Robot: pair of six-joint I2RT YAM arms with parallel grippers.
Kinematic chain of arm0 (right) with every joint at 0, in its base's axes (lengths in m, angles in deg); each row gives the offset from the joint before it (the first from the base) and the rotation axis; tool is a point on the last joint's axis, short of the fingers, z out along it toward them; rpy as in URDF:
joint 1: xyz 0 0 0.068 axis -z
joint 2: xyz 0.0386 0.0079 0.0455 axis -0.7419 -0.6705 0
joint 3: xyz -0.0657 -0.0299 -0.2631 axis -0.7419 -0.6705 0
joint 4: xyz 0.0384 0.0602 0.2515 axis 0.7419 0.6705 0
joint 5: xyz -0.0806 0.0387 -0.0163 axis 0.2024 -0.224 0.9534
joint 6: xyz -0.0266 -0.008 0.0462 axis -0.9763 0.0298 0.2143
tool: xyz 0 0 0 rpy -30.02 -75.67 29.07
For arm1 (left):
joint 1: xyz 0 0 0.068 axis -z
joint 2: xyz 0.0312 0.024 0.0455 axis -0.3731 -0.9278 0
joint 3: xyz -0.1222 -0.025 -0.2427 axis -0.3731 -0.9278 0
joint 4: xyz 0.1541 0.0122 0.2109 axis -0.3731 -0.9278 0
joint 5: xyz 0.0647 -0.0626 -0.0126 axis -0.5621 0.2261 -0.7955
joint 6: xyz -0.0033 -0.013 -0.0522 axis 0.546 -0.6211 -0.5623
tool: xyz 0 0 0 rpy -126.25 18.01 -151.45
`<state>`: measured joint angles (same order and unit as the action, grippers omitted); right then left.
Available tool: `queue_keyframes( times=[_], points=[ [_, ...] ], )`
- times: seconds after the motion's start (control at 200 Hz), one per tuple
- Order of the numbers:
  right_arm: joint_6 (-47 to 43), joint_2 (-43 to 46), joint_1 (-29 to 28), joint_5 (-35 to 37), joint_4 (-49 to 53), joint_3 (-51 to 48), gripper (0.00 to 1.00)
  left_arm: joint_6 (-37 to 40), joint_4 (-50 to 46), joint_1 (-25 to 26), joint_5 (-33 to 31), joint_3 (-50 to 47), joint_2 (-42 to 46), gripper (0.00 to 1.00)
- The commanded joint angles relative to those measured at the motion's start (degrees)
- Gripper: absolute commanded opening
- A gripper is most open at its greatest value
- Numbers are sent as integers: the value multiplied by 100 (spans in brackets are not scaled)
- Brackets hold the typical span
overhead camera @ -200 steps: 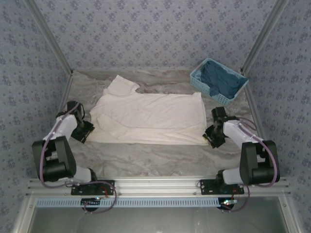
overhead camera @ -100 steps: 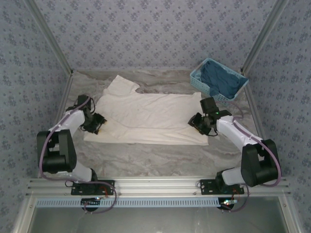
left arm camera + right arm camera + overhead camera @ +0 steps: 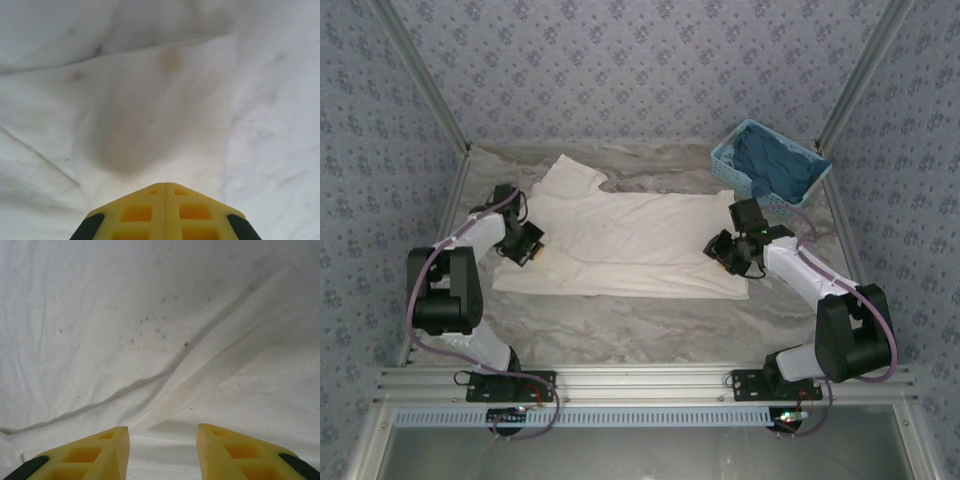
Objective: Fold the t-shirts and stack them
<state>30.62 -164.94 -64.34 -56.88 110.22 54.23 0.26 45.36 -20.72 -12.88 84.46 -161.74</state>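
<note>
A cream-white t-shirt (image 3: 630, 240) lies spread flat across the middle of the table, one sleeve pointing to the far left. My left gripper (image 3: 530, 243) rests on its left edge. In the left wrist view its yellow fingers (image 3: 150, 212) meet tip to tip, shut, with the tips (image 3: 166, 186) down against the wrinkled cloth (image 3: 150, 100); no fabric shows between them. My right gripper (image 3: 725, 252) hovers low over the shirt's right part. It stands open (image 3: 162, 432), with a fold line and hem (image 3: 210, 365) of the shirt just ahead of the gap.
A light-blue lattice basket (image 3: 807, 188) holding a dark blue cloth (image 3: 770, 165) stands at the back right corner, close behind the right arm. Metal frame posts and patterned walls close in the marbled tabletop (image 3: 640, 325).
The left gripper moved in from the table's left side onto the shirt's edge and shut. The right gripper came in from the right edge onto the shirt, then barely moved.
</note>
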Motion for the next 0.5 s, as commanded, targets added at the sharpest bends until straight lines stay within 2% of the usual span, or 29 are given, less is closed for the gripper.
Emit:
queue_keyframes(
  times=[0.0,0.08,0.165,0.28,0.415,0.5],
  points=[
    [-31,-25,-8,-71,182,216,41,81,-357,56,-236,352,-69,0],
    [-76,-26,-13,-73,209,243,42,145,-879,110,-382,509,-63,0],
    [-133,-15,-8,-81,229,245,43,86,-1084,129,-358,323,94,20],
    [-180,2,-8,-445,-184,131,48,-384,-808,209,184,-307,489,36],
    [-98,-39,-135,-1526,-1700,-113,52,-1209,-193,452,549,-1023,1055,39],
    [-69,-141,-291,-1829,-2076,-70,52,-1676,17,693,636,-1244,1207,42]
  ],
)
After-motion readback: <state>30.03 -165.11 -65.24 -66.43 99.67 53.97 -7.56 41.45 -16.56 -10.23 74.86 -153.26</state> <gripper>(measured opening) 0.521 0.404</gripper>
